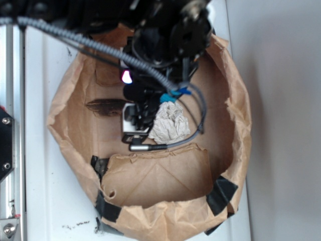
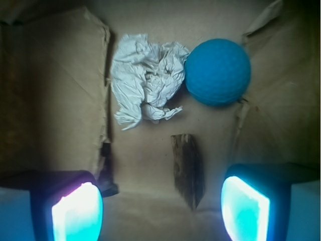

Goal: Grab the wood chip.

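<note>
While gripper (image 2: 160, 211) gapes wide, holding nothing, wood chip (image 2: 188, 169) lies between fingers, long axis parallel to finger faces

1. A black robot arm (image 1: 165, 45) reaches down into a rolled-down brown paper bag (image 1: 150, 201).
2. A dark wood chip (image 1: 106, 106) lies left of the arm.
3. A crumpled paper wad (image 1: 169, 124) sits beside a grey cable (image 1: 100, 47).

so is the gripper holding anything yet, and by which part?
Nothing held. The gripper is open; the wood chip lies untouched on the paper between its fingers, nearer the one on the image's right.
</note>
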`<state>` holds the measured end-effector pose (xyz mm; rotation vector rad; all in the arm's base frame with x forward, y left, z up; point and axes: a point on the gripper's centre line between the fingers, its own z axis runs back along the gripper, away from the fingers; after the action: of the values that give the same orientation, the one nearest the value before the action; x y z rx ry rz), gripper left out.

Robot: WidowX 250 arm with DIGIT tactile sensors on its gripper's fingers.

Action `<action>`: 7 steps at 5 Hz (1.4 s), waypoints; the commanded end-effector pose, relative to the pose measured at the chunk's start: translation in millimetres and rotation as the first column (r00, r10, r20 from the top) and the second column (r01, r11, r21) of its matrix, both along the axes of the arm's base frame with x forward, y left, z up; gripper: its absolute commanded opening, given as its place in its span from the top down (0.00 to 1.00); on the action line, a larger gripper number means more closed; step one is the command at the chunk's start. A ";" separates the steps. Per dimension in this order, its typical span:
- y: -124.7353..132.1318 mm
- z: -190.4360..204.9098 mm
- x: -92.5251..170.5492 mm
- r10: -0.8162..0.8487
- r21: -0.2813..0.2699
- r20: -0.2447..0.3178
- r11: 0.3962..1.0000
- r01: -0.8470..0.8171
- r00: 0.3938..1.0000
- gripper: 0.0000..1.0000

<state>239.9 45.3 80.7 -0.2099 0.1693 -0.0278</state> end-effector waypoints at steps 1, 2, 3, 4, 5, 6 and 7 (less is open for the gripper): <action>-2.6 -14.4 -24.0 -0.024 0.008 0.069 1.000 0.023 0.997 0.00; -2.6 -14.4 -24.0 -0.024 0.008 0.069 1.000 0.023 0.997 0.00; -2.6 -14.4 -24.0 -0.024 0.008 0.069 1.000 0.023 0.997 0.00; -2.6 -14.4 -24.0 -0.024 0.008 0.069 1.000 0.023 0.997 0.00; 7.3 -23.3 -3.5 -0.007 0.085 0.177 0.996 -0.008 0.984 0.00; 15.5 -29.7 14.0 -0.020 0.052 0.148 0.999 0.013 0.989 0.00; 18.5 -34.3 25.1 -0.064 -0.045 0.087 0.997 0.069 0.994 0.00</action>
<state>259.2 58.5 38.4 -0.2583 0.1400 -0.1143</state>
